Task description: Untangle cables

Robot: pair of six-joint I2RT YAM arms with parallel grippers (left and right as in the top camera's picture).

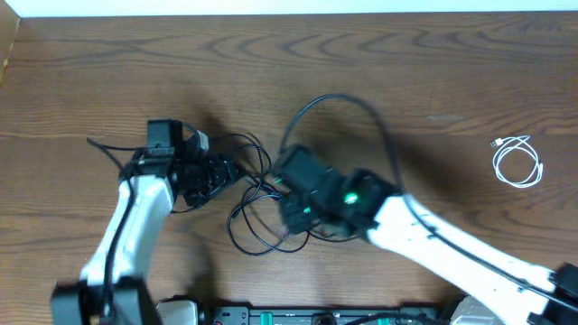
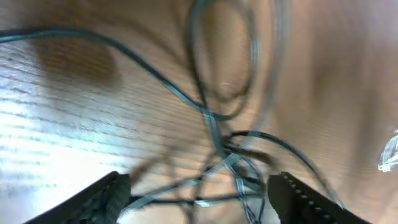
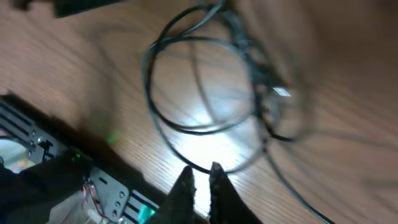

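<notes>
Table: dark-brown wood top (image 1: 271,72); fills nearly the whole overhead view.
Grain: runs left-right in long wavy bands, w/ a few oval swirls toward the far side; fine straight lines seen close up in both wrist views.
Far edge: straight, along top of overhead view.
Beyond edge: thin pale strip (image 1: 289,7), whitish; can't tell if wall or floor.
Light: from above, fairly even across the wood.
Glare: bright white patch (image 3: 208,140) on the wood in right wrist view; paler sheen (image 2: 37,124) at left of left wrist view.
Shadows: soft, blurry-edged; one dark patch (image 2: 78,62) upper left in left wrist view.
</notes>
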